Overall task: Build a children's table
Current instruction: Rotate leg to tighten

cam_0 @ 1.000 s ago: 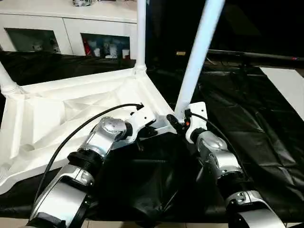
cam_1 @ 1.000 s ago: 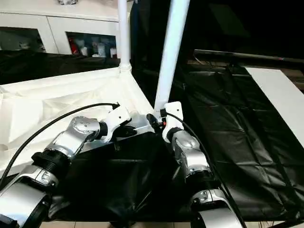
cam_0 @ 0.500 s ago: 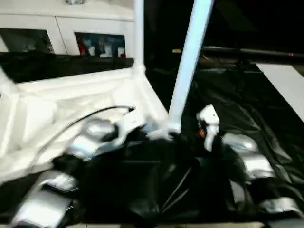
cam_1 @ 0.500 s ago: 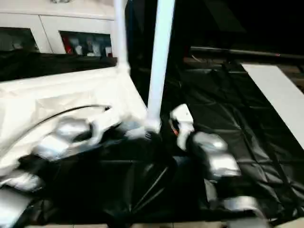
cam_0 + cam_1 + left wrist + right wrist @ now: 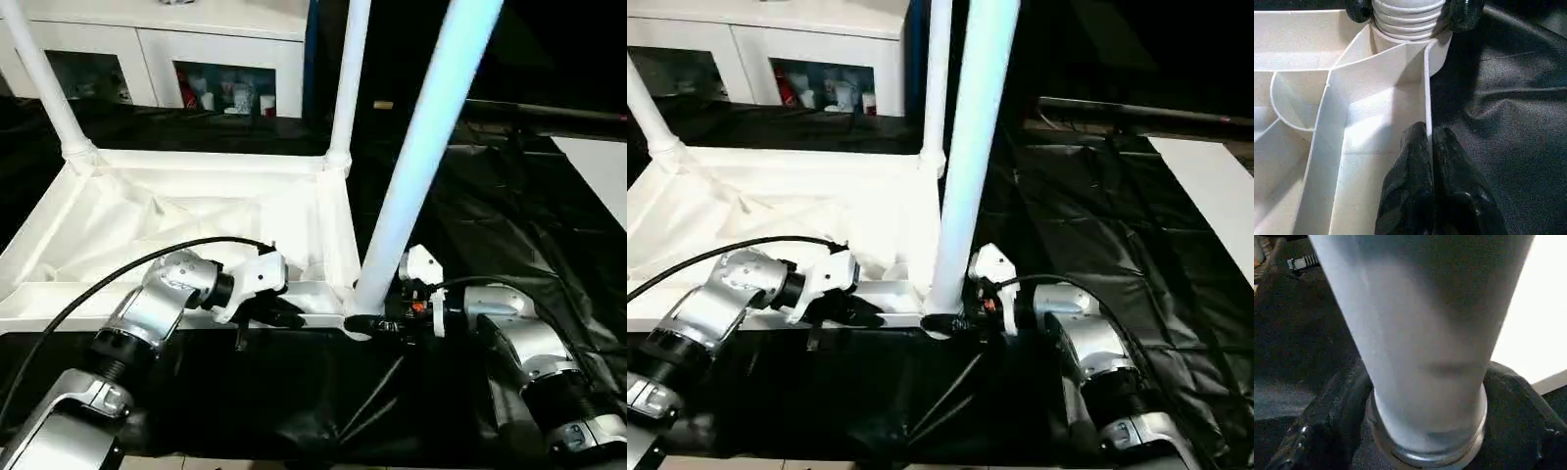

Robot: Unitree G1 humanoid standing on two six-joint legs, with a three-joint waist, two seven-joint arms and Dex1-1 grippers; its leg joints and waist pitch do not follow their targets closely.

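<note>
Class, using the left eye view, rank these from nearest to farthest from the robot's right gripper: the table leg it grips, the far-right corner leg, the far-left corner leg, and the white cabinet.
1. Gripped leg, between the right gripper's fingers at the near-right corner.
2. Far-right corner leg, behind it.
3. Far-left corner leg, across the table top.
4. White cabinet, at the back.

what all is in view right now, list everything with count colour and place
table top: 1, white, upside down on the black sheet
legs: 3, white, upright in corner sockets, two far, one near
sheet: 1, black, spread under everything
cabinet: 1, white, glass doors, behind
board: 1, white, far right
left hand: black fingers pinching the top's near rim
right hand: black fingers around the near leg's base
</note>
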